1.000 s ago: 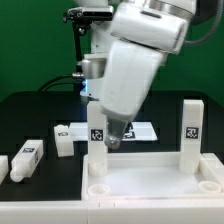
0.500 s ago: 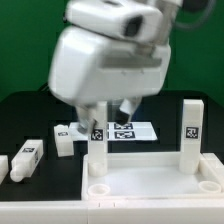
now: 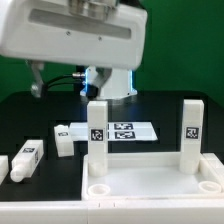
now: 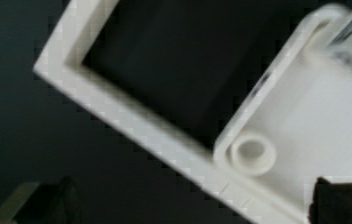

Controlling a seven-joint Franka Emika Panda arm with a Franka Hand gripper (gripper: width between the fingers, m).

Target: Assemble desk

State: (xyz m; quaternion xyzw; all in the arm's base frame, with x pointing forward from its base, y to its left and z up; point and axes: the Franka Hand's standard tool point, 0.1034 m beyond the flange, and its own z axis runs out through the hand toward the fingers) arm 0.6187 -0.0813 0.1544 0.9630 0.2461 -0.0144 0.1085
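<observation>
The hand [image 4: 194,197] is being held spread and empty above the tabletop [image 3: 150,180], two upright legs [image 3: 97,135] being left socketed, presumably so a loose leg [image 3: 28,157] can be fetched.

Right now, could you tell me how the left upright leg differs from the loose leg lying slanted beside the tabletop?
The upright leg stands vertical; the loose leg lies flat. The upright leg sits at a rear corner of the tabletop; the loose leg rests on the black table, apart from it. The upright leg's tag faces the camera; the loose leg's faces upward. Both are white, square, tagged.
</observation>
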